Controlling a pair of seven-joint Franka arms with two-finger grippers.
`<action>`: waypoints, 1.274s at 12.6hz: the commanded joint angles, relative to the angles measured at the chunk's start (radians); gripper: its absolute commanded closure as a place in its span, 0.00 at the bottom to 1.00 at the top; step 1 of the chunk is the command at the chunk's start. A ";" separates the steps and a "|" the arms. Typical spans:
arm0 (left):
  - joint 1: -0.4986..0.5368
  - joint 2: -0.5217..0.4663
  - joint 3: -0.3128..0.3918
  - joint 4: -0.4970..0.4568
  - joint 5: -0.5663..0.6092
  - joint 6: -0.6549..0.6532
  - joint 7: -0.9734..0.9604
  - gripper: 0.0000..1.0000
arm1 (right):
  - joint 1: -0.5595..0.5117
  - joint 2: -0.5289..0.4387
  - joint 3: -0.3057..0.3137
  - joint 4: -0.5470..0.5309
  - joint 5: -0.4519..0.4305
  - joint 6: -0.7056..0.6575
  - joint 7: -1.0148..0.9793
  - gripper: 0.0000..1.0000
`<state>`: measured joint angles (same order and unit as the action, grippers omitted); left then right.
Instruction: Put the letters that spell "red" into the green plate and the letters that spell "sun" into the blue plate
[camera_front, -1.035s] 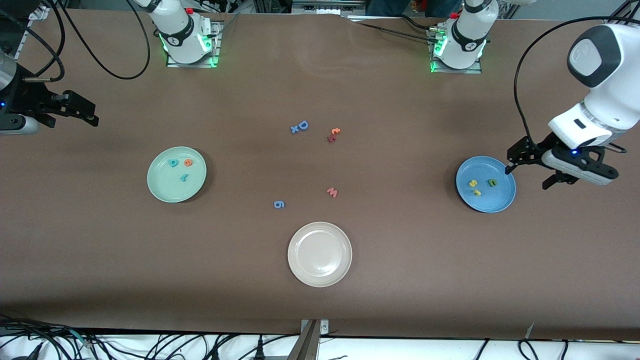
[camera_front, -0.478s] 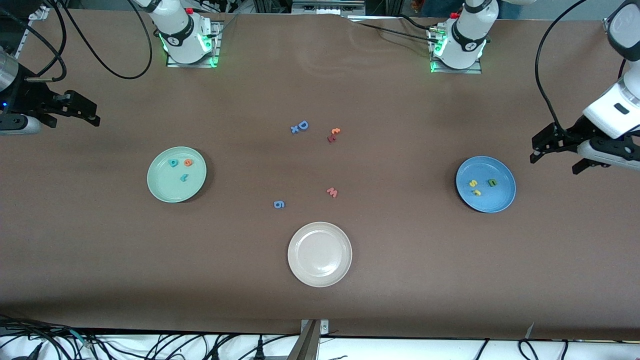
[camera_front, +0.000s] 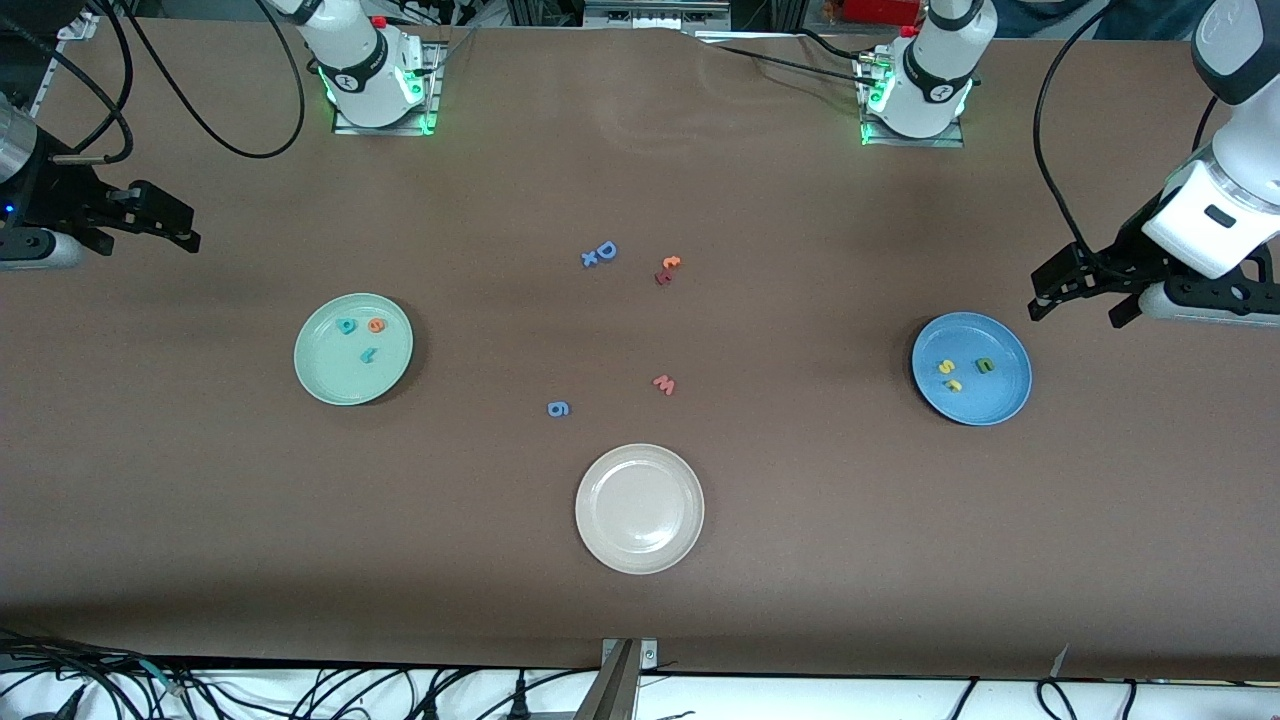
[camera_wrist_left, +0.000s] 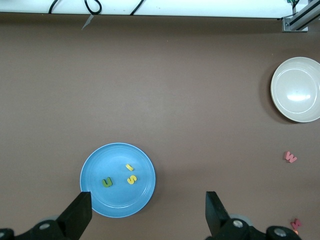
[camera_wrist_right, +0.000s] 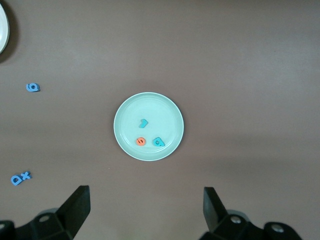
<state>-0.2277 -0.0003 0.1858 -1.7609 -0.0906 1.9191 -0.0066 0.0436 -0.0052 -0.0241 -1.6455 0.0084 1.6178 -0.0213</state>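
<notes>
Letters (camera_front: 360, 335) sit in green plate (camera_front: 325, 385), others in blue plate (camera_front: 1005, 405) below my empty, spread left gripper (camera_front: 1078, 292); right gripper (camera_front: 160, 225) waits, spread; I retreat without nudging plates.

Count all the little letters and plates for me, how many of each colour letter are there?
Teal foam letters in the pale green plate: 2
Orange foam letters: 2
Yellow foam letters in the blue plate: 2
Green foam letters: 1
Blue foam shapes on the brown table: 3
Pink-red foam letters: 2
Round plates, counting the cream-white plate: 3
Total: 15

Loose letters (camera_front: 662, 271) cluster mid-table, cream plate (camera_front: 639, 508) nearer camera, wide bare table (camera_front: 900, 550) around
</notes>
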 joint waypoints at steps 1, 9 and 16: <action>0.037 -0.003 -0.032 0.029 0.032 -0.038 -0.019 0.00 | 0.010 -0.009 -0.008 -0.008 0.010 0.004 0.001 0.00; 0.037 0.006 -0.028 0.129 0.034 -0.149 -0.016 0.00 | 0.012 -0.009 -0.005 -0.008 0.008 0.004 -0.011 0.00; 0.037 0.009 -0.031 0.201 0.080 -0.226 -0.016 0.00 | 0.013 -0.007 -0.005 -0.008 0.008 0.005 -0.011 0.00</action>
<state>-0.2015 -0.0013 0.1680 -1.5995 -0.0411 1.7201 -0.0130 0.0502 -0.0052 -0.0229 -1.6456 0.0084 1.6178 -0.0216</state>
